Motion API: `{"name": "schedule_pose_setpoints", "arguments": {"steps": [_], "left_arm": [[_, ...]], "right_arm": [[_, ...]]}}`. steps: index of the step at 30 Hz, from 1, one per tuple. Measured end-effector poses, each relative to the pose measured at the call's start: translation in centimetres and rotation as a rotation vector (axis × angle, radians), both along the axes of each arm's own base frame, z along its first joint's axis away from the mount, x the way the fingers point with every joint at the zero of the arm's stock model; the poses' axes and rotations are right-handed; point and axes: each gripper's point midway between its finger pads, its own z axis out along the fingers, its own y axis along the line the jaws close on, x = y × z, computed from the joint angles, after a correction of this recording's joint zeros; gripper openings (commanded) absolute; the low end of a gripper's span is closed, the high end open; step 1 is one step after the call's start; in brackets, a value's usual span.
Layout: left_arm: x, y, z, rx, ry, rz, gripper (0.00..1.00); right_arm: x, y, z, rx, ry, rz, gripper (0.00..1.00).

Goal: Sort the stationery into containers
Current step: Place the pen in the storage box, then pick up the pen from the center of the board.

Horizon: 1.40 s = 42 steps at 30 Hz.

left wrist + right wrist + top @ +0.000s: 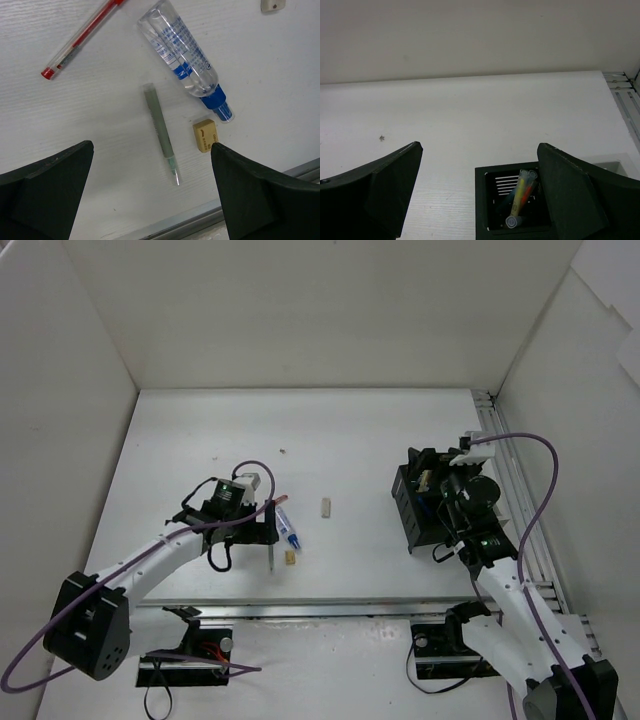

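My left gripper [262,528] is open and empty, low over a cluster of stationery. In the left wrist view [152,192] a grey pen [160,131] lies between the jaws. A beige eraser [206,135] sits by the right finger [260,195]. A clear blue-capped tube [182,55] and a red pen [82,37] lie beyond. A second eraser [325,506] lies apart. My right gripper [432,502] is open and empty above the black mesh organiser [485,210], which holds yellow, orange and blue pens [522,195]. The white slotted box is not clearly in view.
White walls enclose the table on three sides. A metal rail [510,490] runs along the right edge and another [330,605] along the near edge. A small dark speck [283,451] lies on the table.
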Motion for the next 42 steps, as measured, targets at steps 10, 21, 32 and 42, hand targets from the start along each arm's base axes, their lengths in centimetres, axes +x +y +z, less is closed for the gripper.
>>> {"name": "schedule_pose_setpoints", "arguments": {"steps": [10,21,32,42], "left_arm": [[-1.3,-0.8,-4.1,0.095,0.145,0.033,0.81],[-0.4,-3.0,-5.2,0.172,0.166,0.054,0.23],[-0.6,-2.9,-5.4,0.199,0.168,0.093,0.0],[0.3,-4.8,2.9,0.101,0.076,-0.035,0.0]], "right_arm": [[-0.4,0.7,-2.2,-0.009,0.119,0.04,0.98],[-0.6,0.5,-3.4,-0.016,0.173,0.03,0.98],[-1.3,2.4,-3.1,-0.072,0.174,0.158,0.98],[-6.1,15.0,4.4,-0.555,-0.117,0.838,0.98]]}}
